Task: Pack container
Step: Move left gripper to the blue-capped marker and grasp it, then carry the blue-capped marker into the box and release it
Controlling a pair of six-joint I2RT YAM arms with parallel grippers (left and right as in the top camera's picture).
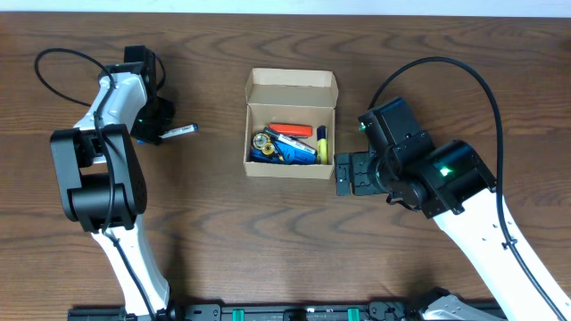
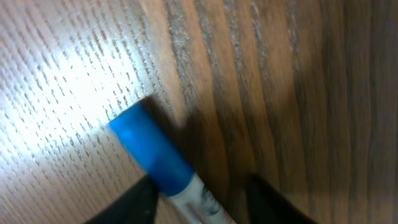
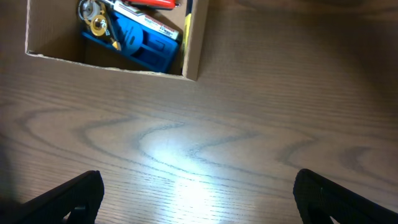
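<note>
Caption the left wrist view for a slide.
Blue-capped marker lying on the wood table between the spread fingers of the left gripper.

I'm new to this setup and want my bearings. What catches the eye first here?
The open cardboard box mid-table, holding bright orange, blue and yellow items. Left of it, a blue-capped marker lies between the left hand's fingers. The right hand sits open just right of the box.

Open container (image 1: 292, 89), left hand (image 1: 161, 134) at blue-capped marker (image 1: 182, 130), right hand (image 1: 345, 175) beside container
</note>
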